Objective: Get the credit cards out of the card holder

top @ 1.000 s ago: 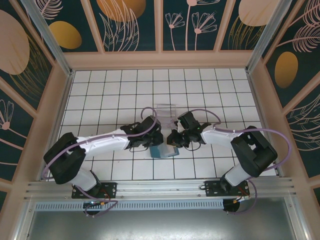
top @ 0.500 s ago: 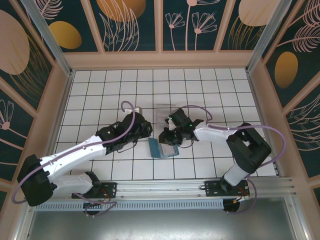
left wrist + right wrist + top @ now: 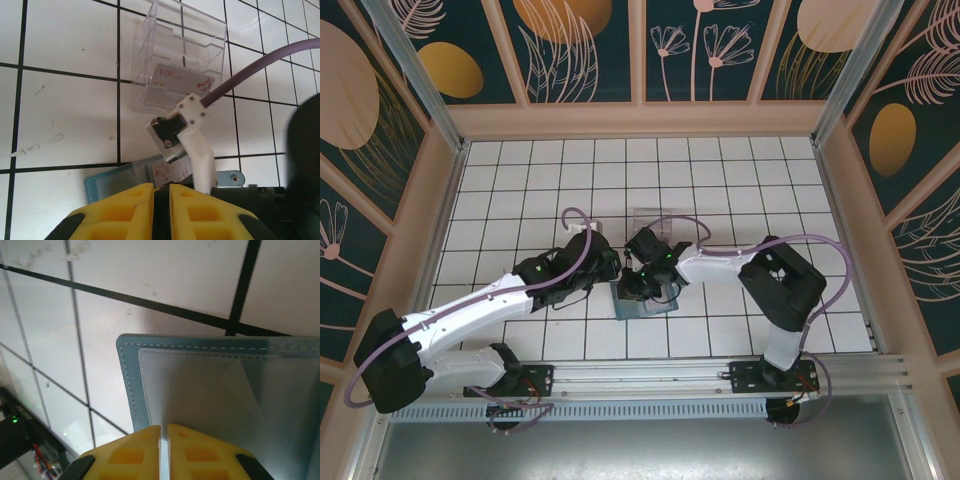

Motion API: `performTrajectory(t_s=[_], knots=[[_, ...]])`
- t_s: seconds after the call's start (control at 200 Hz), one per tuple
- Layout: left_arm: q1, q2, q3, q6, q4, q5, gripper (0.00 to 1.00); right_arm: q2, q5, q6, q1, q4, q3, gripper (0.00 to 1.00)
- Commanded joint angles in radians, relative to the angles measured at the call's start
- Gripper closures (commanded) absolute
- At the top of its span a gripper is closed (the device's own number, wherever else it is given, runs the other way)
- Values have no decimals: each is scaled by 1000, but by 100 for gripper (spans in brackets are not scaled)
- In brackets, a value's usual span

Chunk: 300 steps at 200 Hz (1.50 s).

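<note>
The teal card holder lies open on the tiles, its grey-blue inside facing up. My right gripper stands on its left half, jaws shut with the tips against the pale pocket. In the left wrist view the card holder shows a pale credit card with red flowers in a pocket, and its strap tab at the right. A second pale card marked VIP lies in the clear tray. My left gripper is slightly open and empty, just left of the card holder.
The clear plastic tray stands one tile behind the card holder. The right arm's black wrist and purple cable cross between the tray and the card holder. Wooden walls ring the tiled floor.
My right gripper has swung left and down onto the card holder. My left gripper has pulled back left, off the card holder, and the left arm has stretched out and lifted.
</note>
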Motion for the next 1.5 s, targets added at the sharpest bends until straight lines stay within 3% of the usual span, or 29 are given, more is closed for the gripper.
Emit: performTrajectory(t_s=[0.0,0.415,0.886,1.206,1.496], knots=[[6,-17,-2,28,-18,-24,83,36,49,39,7,-13,26,88],[13,15,32,62,-38,-21,83,101,89,74,3,16,84,89],[14,-30,39,90,23,8,78,-77,146,61,-25,-62,90,88],[14,108,56,95,79,120,78,-209,211,72,-85,-113,-34,88],[14,345,138,102,41,257,76,-292,271,104,-94,-163,-146,86]])
